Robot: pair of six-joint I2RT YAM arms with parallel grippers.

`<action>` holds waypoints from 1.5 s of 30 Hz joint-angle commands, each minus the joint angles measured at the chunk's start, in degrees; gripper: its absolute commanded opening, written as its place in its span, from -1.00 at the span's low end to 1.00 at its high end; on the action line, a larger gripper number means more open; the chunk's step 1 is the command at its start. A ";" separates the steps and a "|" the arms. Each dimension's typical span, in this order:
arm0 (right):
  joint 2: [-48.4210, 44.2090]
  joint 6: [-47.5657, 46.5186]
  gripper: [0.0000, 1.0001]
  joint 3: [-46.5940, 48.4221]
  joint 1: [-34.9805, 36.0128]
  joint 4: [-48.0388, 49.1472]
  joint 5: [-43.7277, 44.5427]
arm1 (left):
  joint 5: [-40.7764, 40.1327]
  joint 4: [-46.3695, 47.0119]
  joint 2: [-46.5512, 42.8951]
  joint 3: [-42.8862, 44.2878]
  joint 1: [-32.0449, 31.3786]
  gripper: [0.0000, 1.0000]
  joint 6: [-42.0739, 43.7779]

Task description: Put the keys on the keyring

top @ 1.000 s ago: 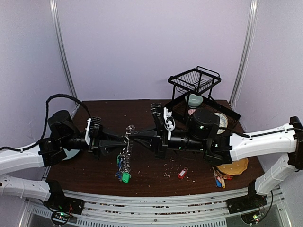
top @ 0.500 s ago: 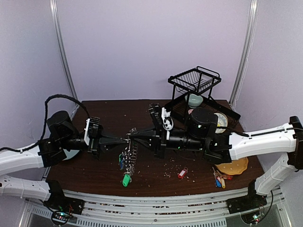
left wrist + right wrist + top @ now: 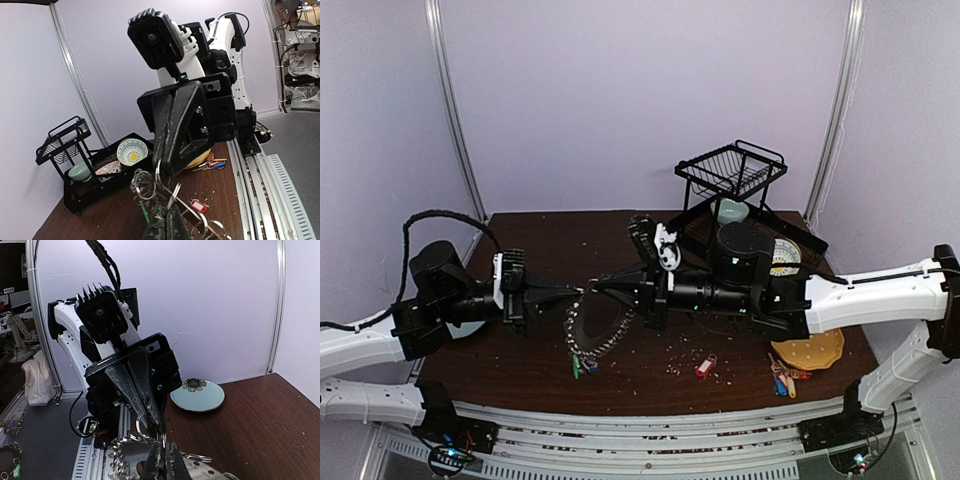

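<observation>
The keyring (image 3: 582, 351), a large silver ring strung with small loops, hangs in the air over the table's left middle. Green and blue tagged keys (image 3: 577, 366) dangle at its bottom, just above the wood. My left gripper (image 3: 581, 291) and right gripper (image 3: 596, 288) meet tip to tip at the ring's top, and each is shut on it. In the left wrist view my fingers (image 3: 167, 222) pinch the ring's wire beside a cluster of loops (image 3: 144, 186). In the right wrist view my closed tips (image 3: 164, 452) hold a loop (image 3: 146, 427). A loose red-tagged key (image 3: 705, 366) lies on the table.
A small bunch of red, yellow and blue tagged keys (image 3: 783, 381) lies by a yellow plate (image 3: 812, 352) at the right. A black dish rack (image 3: 732, 172) with bowls stands at the back right. A light blue plate (image 3: 198, 395) sits under the left arm. Crumbs dot the wood.
The left gripper has shut on the keyring. The left arm has shifted slightly left, spreading the ring so that it hangs open, with its keys off the table.
</observation>
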 commanded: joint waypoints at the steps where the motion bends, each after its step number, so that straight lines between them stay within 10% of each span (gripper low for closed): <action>1: 0.40 0.41 -1.00 2.28 -0.29 -1.43 0.12 | -6.01 3.77 -1.99 -0.42 -0.14 -1.00 1.03; 18: -2.91 -5.84 -0.20 4.96 -0.39 -10.65 6.10 | -10.65 -0.44 0.38 1.63 -0.60 -1.00 1.41; 25: -1.82 -10.42 -0.67 7.05 0.57 -12.01 3.03 | -9.26 -0.31 0.79 1.77 -0.70 -1.00 1.08; 45: 7.11 -18.32 -0.55 24.24 0.63 -38.94 9.71 | -12.83 -4.61 2.22 3.71 -1.39 -1.00 3.65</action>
